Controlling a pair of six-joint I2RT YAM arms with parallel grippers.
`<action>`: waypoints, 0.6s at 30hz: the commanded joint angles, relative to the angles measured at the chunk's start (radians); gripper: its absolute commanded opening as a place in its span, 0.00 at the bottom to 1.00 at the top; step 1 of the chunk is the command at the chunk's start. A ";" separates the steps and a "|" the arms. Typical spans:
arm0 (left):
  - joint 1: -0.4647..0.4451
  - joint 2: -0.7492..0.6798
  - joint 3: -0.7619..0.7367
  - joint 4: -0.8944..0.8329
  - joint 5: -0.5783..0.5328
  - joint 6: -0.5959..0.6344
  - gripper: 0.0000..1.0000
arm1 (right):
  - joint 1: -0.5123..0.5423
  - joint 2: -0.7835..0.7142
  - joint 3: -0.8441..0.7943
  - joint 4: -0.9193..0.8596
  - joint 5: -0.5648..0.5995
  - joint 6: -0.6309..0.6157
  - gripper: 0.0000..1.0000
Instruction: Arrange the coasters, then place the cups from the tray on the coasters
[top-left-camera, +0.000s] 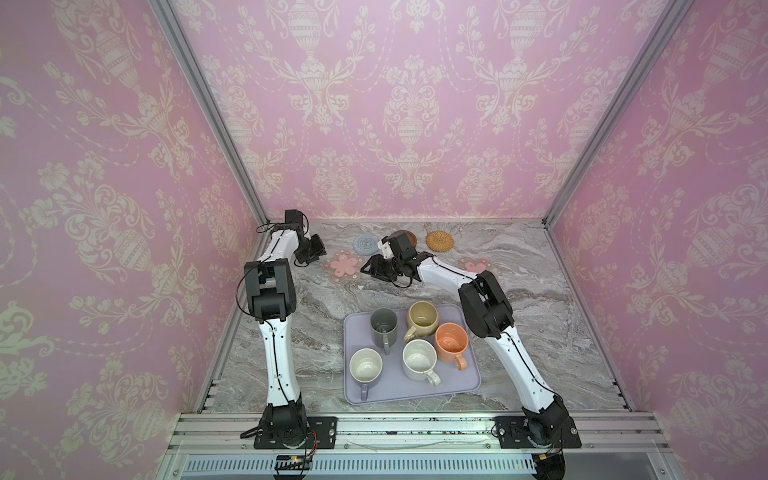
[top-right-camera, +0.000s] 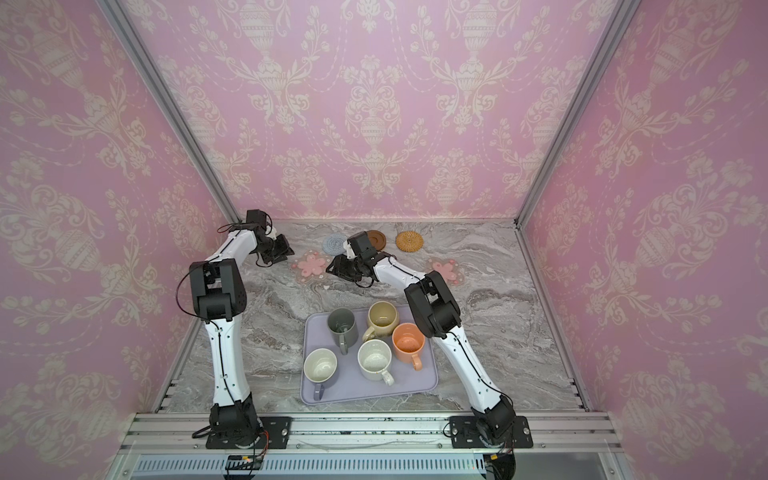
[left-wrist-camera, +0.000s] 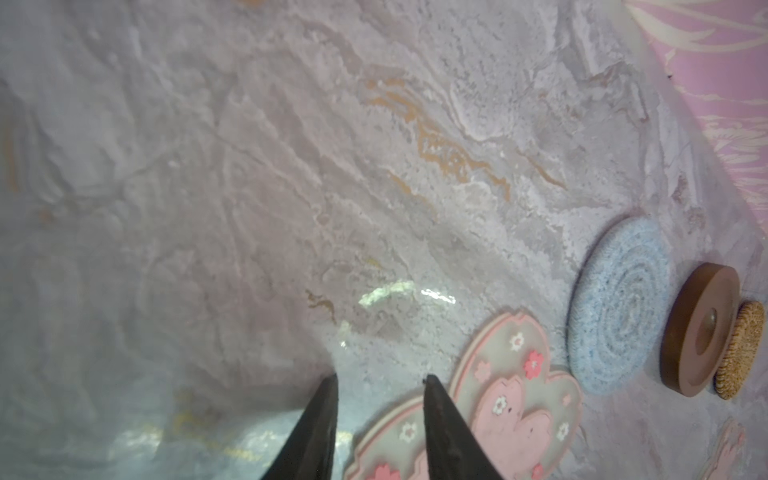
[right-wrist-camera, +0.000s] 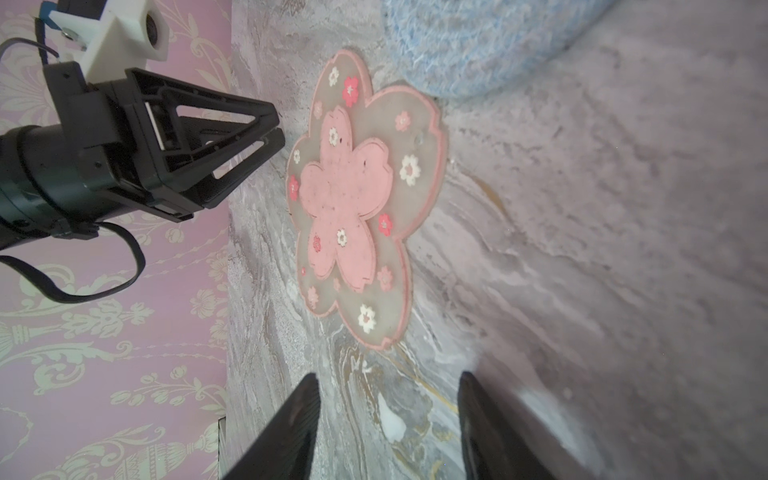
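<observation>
Since the coasters (top-right-camera: 334, 243) are all spread flat in an arc across the far side of the table (top-right-camera: 519, 324), roughly 11 to 1 o'clock, I'd call the arranging half pretty much done, while the cup half hasn't started at all. Left to right: the left gripper (left-wrist-camera: 380, 378) hangs at about 11 o'clock, jaws parted and empty (bare marble shows between them in its wrist view), right at the 9 o'clock edge of the left flower coaster (top-right-camera: 309, 266). Toward 1 o'clock of that one lies the blue coaster (top-left-camera: 365, 244), very close to it, and I can't tell if they touch. The right gripper (right-wrist-camera: 388, 376) sits at the flower's 3 o'clock side, also spread open with nothing in it. Then come the brown coaster (top-right-camera: 377, 239) and rattan coaster (top-right-camera: 409, 241) near 12, and the right flower coaster (top-right-camera: 448, 269) at about 1, partly hidden by the right arm (top-right-camera: 432, 309). No coaster has anything on it. All five cups (top-left-camera: 419, 359) stand upright on the tray (top-right-camera: 415, 384) at 6 o'clock: lavender cup (top-right-camera: 320, 365), grey cup (top-right-camera: 341, 324), speckled cup (top-right-camera: 373, 358), beige cup (top-right-camera: 382, 316), orange cup (top-right-camera: 408, 343), packed close with handles aimed around 5 to 7 o'clock. My guess on the hassle: the right elbow hangs over the tray's 1 o'clock corner beside the beige and orange cups, and the tight packing leaves little finger room, with five lifts left to do.
</observation>
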 joint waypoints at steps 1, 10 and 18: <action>-0.018 0.066 0.027 -0.011 0.061 -0.025 0.38 | 0.002 0.003 -0.006 -0.006 -0.015 0.013 0.55; -0.082 0.067 -0.026 -0.068 0.099 0.048 0.39 | 0.006 0.001 -0.023 0.032 -0.011 0.017 0.55; -0.083 -0.052 -0.290 0.027 0.084 0.005 0.39 | 0.017 -0.007 -0.042 0.031 -0.022 0.023 0.54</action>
